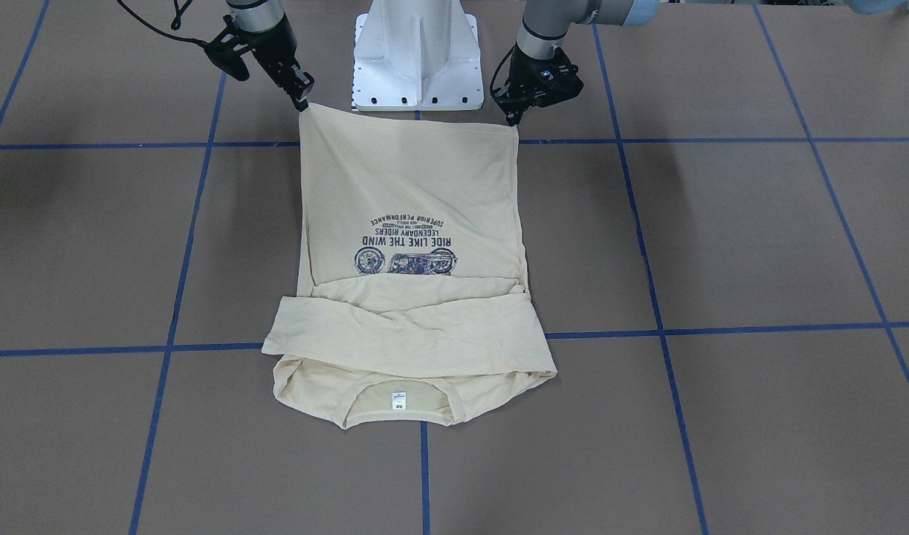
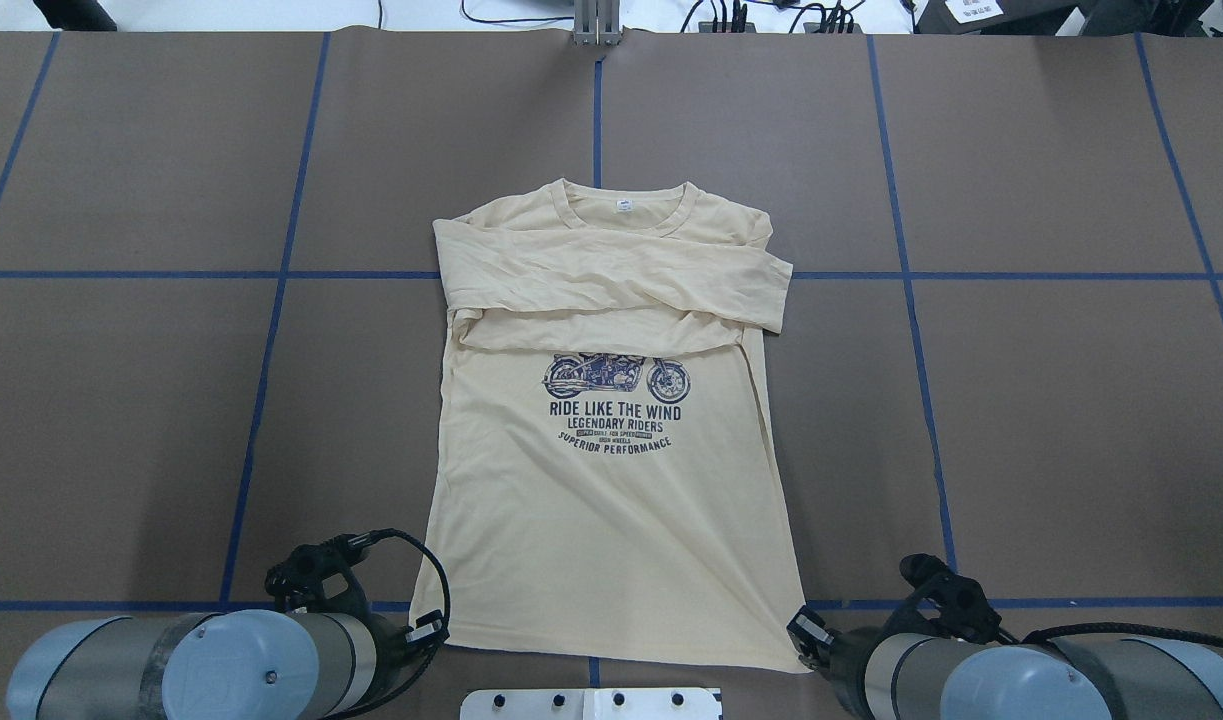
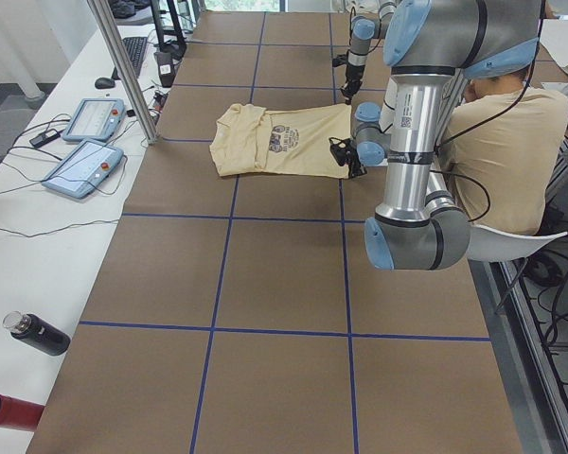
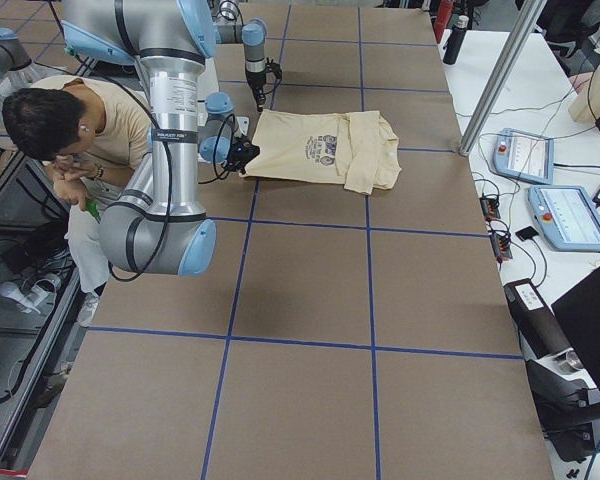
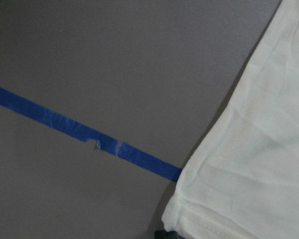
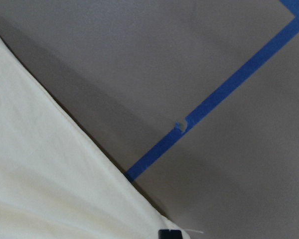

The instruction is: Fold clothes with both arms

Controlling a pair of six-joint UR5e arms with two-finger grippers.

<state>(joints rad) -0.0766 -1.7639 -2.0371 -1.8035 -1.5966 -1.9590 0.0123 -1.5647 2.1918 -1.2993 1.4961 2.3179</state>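
Observation:
The cream-yellow long-sleeved shirt [image 1: 409, 193] [image 2: 611, 500] lies print side up on the brown table. Both sleeves are folded across its chest and the collar points away from the robot. My left gripper [image 1: 515, 120] [image 2: 429, 632] is just opening at one hem corner, low at the table. My right gripper [image 1: 304, 102] [image 2: 801, 632] is shut on the other hem corner, which rises to a small peak. In each wrist view the shirt [image 5: 259, 149] [image 6: 50, 174] fills one side, with its corner at the bottom edge by a black fingertip.
The white pedestal base [image 1: 417, 59] stands just behind the hem, between the two arms. Blue tape lines [image 2: 598, 150] grid the table. A person [image 3: 502, 142] sits behind the robot. Teach pendants [image 3: 85, 142] and a bottle [image 3: 38, 333] lie on the white side bench.

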